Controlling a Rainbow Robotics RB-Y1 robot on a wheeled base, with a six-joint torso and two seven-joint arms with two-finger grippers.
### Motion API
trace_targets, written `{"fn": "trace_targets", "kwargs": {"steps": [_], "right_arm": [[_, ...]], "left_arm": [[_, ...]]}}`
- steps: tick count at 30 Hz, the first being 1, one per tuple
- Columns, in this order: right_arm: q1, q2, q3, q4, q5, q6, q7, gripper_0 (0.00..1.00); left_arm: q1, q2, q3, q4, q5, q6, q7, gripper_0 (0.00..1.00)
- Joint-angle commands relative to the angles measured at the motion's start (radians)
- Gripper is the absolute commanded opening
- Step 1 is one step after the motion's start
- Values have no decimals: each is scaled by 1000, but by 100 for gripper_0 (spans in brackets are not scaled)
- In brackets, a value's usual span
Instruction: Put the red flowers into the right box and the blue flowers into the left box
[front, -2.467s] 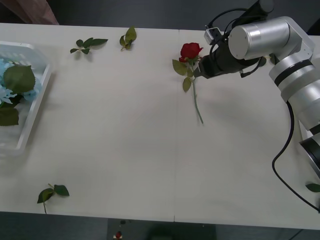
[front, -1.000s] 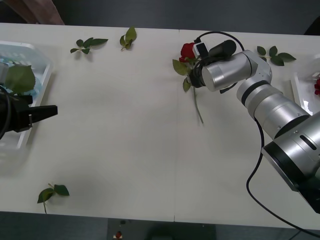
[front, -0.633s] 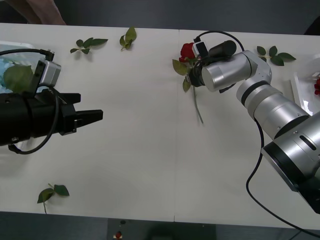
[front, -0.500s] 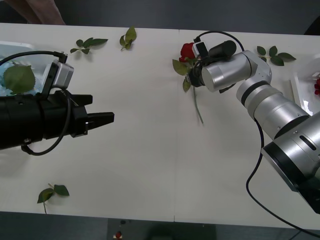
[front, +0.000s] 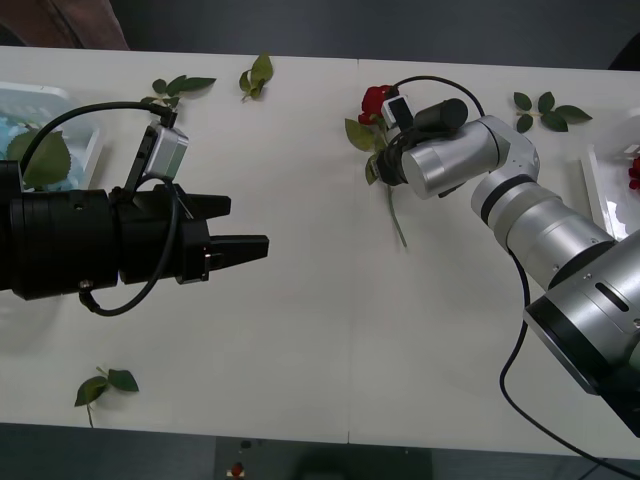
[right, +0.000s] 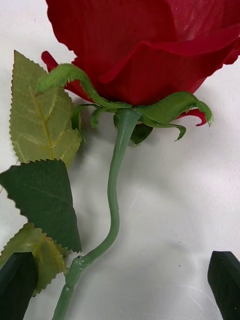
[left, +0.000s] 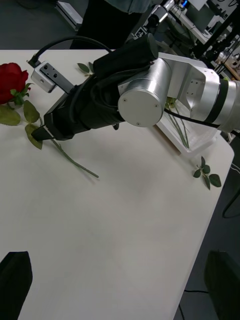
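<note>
A red flower (front: 377, 100) lies on the table at the far middle, its stem (front: 396, 212) running toward me. My right gripper (front: 381, 152) is down at the stem just below the bud, open. In the right wrist view the bud (right: 145, 45) and stem (right: 114, 190) lie between the two spread fingertips (right: 226, 282). My left gripper (front: 236, 228) hovers open over the table's left-middle, pointing right. The left box (front: 62, 99) at the far left holds blue flowers (front: 9, 132), partly hidden by the left arm. The right box (front: 598, 185) at the right edge holds red flowers (front: 633, 172).
Loose green leaf sprigs lie at the far left (front: 178, 88), far middle (front: 256, 75), far right (front: 548, 108) and near the front left edge (front: 105, 385). The left wrist view shows the right arm (left: 150, 90) and the right box (left: 192, 142) behind it.
My left arm has swung out from the left box and reached rightward over the table, gripper open. The right gripper has stayed at the rose, settling slightly lower on the stem.
</note>
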Motion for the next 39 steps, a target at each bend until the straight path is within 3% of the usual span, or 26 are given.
{"fn": "trace_targets", "kwargs": {"steps": [1, 3, 5, 7, 8, 9, 10, 11, 27, 39], "right_arm": [[-5, 28, -4, -18, -2, -6, -43, 100], [-2, 28, -4, -18, -2, -6, -43, 99], [0, 28, -3, -18, -3, -7, -41, 88], [4, 28, -3, -18, -5, -10, -44, 62], [7, 28, -3, -18, -6, -12, -46, 38], [9, 28, -4, -18, -8, -13, -46, 28], [10, 28, -3, -18, -9, -15, -50, 9], [12, 28, -3, -18, -12, -15, -55, 0], [9, 13, -4, -44, -31, -9, -73, 0], [9, -74, -96, -366, -35, 356, -67, 0]], "left_arm": [[-12, 29, 19, -35, 11, -6, 2, 100], [-12, 29, 17, -36, 11, -6, 2, 100], [-12, 27, 19, -35, 11, -7, 2, 100], [-12, 24, 19, -35, 10, -6, 4, 100], [-12, 24, 19, -35, 10, -6, 4, 100], [-12, 26, 19, -35, 10, -6, 4, 100], [-12, 26, 19, -35, 10, -6, 6, 100], [-12, 26, 19, -35, 10, -6, 6, 100], [-12, 26, 20, -35, 7, -23, -5, 100], [-16, 40, 122, -35, 177, 40, -171, 100]]}}
